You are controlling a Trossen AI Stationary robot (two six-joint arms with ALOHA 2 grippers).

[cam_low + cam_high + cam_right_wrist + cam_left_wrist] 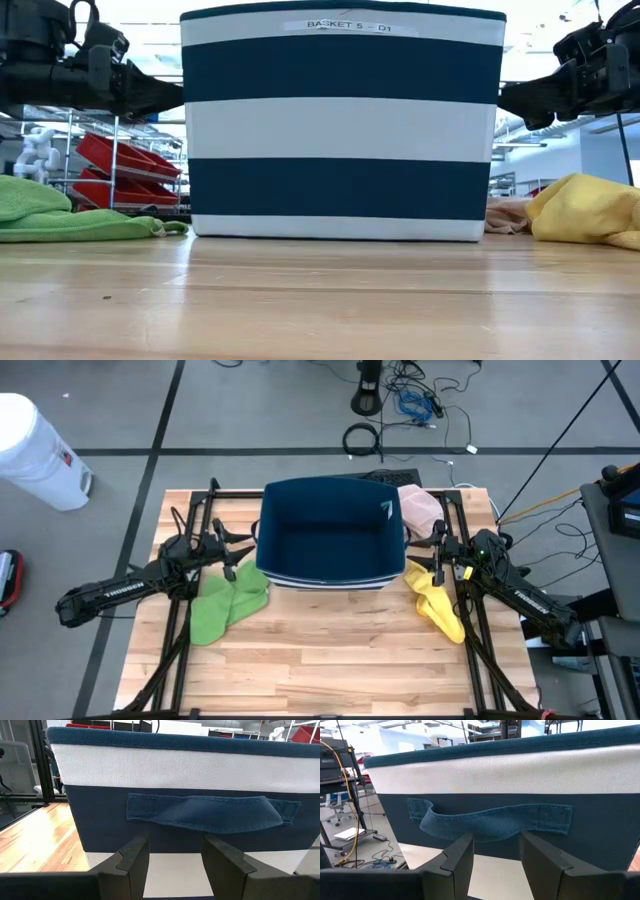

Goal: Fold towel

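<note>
A green towel point(228, 605) lies crumpled on the wooden table at the left, beside a blue-and-white striped basket point(330, 484). At the right a yellow towel point(437, 600) lies bunched, and a pink towel point(420, 510) rests farther back against the basket. My left gripper point(237, 550) hovers open and level at the basket's left wall, facing its blue strap handle point(490, 820). At the basket's right wall my right gripper point(432, 555) hovers open and level before the other handle point(210, 812). Neither gripper has anything between its fingers.
The basket point(340, 130) stands mid-table between the two arms and looks empty from above. Bare wood stretches across the near half of the table point(330, 670). Black frame rails point(185, 650) run along both table sides. A white bin point(35, 450) stands on the floor.
</note>
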